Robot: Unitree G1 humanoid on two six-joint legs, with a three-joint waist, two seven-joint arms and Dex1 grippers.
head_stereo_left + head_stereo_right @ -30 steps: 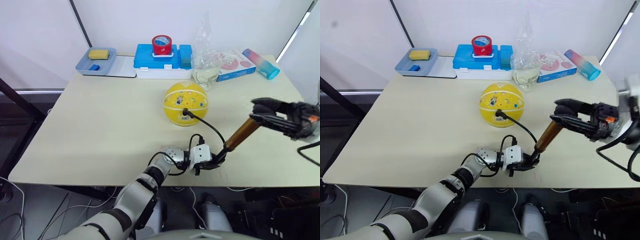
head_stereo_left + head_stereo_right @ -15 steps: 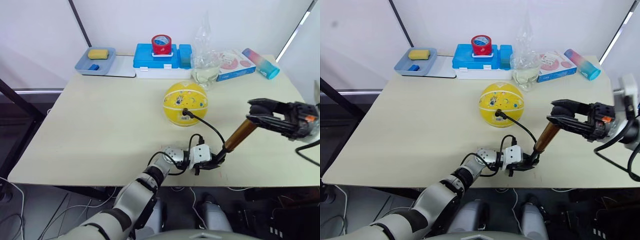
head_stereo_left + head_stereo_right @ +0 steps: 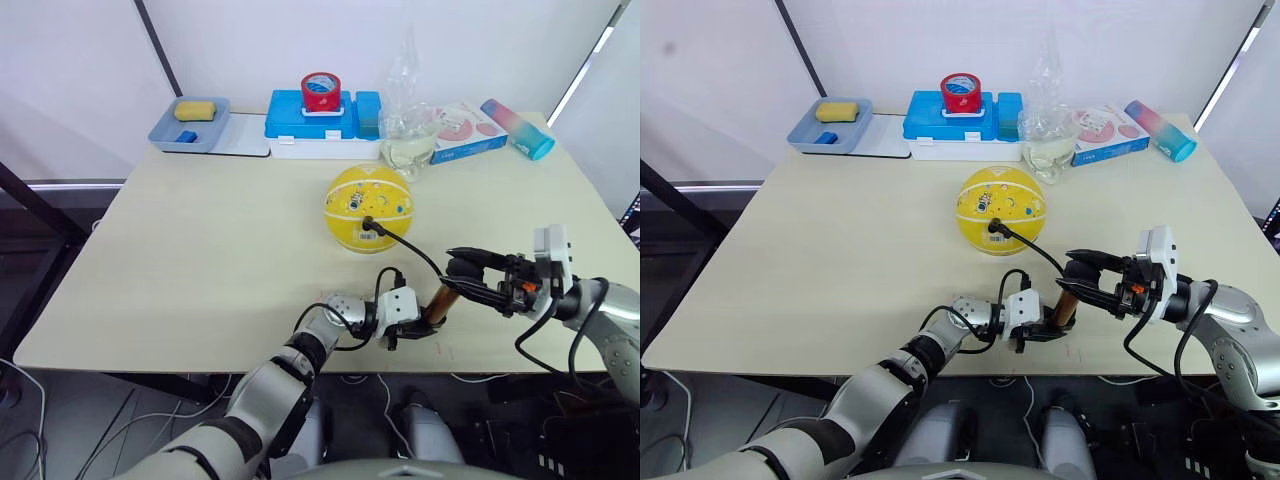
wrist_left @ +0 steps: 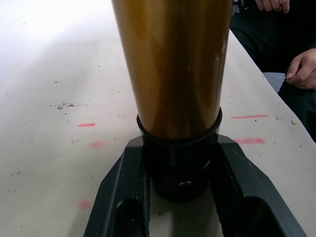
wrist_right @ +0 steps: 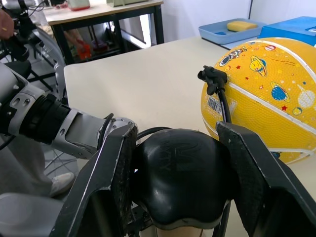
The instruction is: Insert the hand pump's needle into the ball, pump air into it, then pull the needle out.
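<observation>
Left gripper (image 3: 428,322) jaws pinch hand pump (image 3: 440,300) base, right gripper (image 3: 1080,272) jaws clamp its handle; needle (image 5: 211,78) in ball (image 3: 370,208). Stroke straight along barrel, keeping base pinned.

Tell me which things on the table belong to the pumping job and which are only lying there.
Job:
- yellow round ball with white lines
- gold-bronze hand pump with black handle
- thin black hose

Lying about:
- red tape roll
- blue plastic box
- grey-blue tray with yellow sponge
- clear plastic bag

Bare table (image 3: 220,250) left of the ball (image 3: 370,207); hose (image 3: 415,250) crosses right.
</observation>
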